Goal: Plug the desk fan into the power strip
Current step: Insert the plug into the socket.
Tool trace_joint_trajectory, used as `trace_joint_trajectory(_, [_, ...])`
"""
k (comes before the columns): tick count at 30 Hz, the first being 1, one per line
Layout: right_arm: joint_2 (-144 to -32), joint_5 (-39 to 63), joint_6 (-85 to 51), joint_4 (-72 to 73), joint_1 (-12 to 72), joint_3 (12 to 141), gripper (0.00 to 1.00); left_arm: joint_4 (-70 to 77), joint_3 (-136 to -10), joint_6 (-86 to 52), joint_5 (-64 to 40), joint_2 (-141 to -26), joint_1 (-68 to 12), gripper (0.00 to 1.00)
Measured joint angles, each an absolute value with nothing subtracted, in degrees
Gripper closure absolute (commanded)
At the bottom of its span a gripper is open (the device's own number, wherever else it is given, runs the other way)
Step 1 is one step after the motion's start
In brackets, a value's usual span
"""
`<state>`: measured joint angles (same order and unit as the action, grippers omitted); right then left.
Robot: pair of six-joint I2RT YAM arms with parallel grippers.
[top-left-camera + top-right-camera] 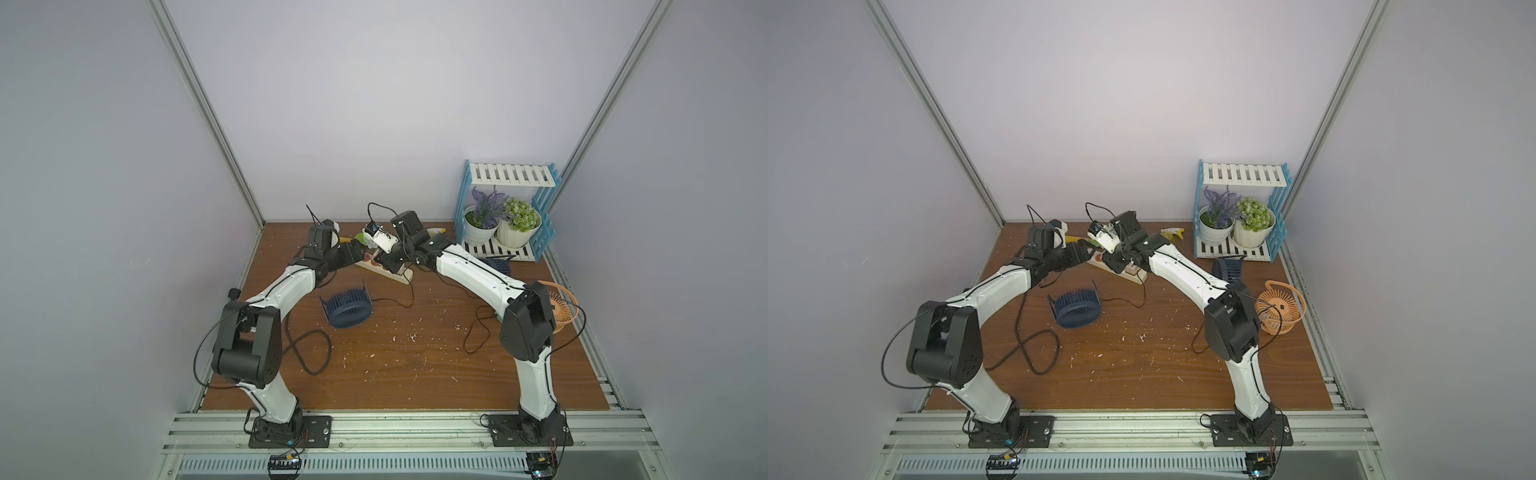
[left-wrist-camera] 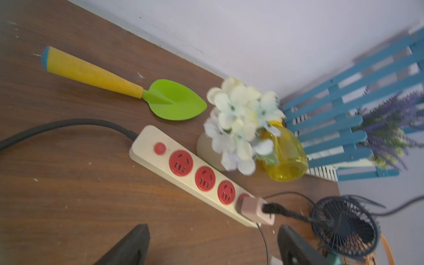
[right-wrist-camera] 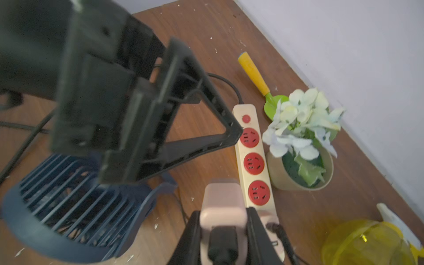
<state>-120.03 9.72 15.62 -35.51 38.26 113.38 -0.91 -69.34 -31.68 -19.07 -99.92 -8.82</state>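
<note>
Left wrist view shows the power strip (image 2: 192, 174) lying flat on the brown table (image 2: 68, 206), close to the back wall. It is a long cream bar with a small red button (image 2: 160, 148) at one end, where its thick black cord (image 2: 68, 124) comes out, and round red sockets in a row. A pink charger block (image 2: 254, 210) with a black cable (image 2: 286, 213) in it sits on the last socket, at the end away from the button. The left gripper (image 2: 213, 228) hangs beside the strip with its fingers (image 2: 128, 247) spread wide and nothing between them. In the right wrist view the right gripper (image 3: 222, 215) squeezes a second pink block (image 3: 221, 202) from both sides, right by that same end of the strip. A black plug sticks out of this block. Whether it sits in a socket cannot be told. In both top views the strip lies slanted between the two grippers. The blue desk fan (image 1: 347, 309) rests on the table near the strip, on the front side, and a thin wire (image 1: 399, 302) runs from it toward the strip's end. A pot of white flowers (image 2: 238, 124) stands just beside the strip on the wall side. Near it are a toy shovel (image 2: 128, 91) and a yellow spray bottle (image 2: 286, 156). A blue and white shelf (image 1: 511, 174) holding two plant pots stands in the back right corner. Another dark fan (image 1: 498, 264) lies in front of it, and an orange fan (image 1: 1281, 307) sits at the table's right edge.
</note>
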Motion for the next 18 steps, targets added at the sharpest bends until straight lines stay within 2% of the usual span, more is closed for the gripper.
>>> trace_joint_trajectory(9, [-131.9,6.6,19.8,-45.8,38.2,129.4,1.00,3.7,-73.5,-35.9,-19.6,-112.0,-5.3,0.17])
trace_joint_trajectory(18, [-141.2,5.7,23.1,-56.6,37.5,143.8,1.00,2.0,-81.1,-32.1,-21.5,-119.6,-5.0,0.18])
